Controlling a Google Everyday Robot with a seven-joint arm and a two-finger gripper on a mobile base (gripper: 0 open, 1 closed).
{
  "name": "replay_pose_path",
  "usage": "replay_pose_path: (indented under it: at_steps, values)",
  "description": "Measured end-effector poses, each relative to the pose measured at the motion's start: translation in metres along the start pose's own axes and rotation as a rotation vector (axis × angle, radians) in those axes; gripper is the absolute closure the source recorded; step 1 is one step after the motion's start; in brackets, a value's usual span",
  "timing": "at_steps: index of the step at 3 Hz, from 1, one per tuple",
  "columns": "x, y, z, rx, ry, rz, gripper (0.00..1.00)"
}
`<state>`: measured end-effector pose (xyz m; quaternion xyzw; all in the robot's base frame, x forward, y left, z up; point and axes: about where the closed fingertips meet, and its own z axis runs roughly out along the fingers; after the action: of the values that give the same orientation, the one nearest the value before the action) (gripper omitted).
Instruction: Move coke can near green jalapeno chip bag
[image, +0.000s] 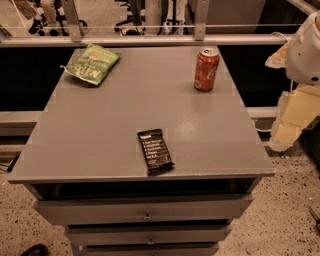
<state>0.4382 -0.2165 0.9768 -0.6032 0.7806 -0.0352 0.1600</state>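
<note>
Pale gripper (292, 117) of my rig hangs off the right side of the grey metal drawer cabinet (100, 150); it's open and empty. Small red-orange cylindrical coke can (206, 69) stands upright to its left. Flat crinkled green jalapeno chip bag (92, 63) lies well beyond, far-left corner. Flat black snack bar wrapper (155, 150) sits in the middle, nr front edge.

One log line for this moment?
gripper right of table | coke can back right, upright | green jalapeno chip bag back left | can not yet moved
</note>
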Motion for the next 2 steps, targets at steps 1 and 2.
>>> replay_pose_path:
  at_steps: [1,2]
  values:
    - [0.0,0.0,0.0,0.0,0.0,0.0,0.0]
    - [-0.0016,-0.0047,0.0053,0.011,-0.021,0.012,0.0]
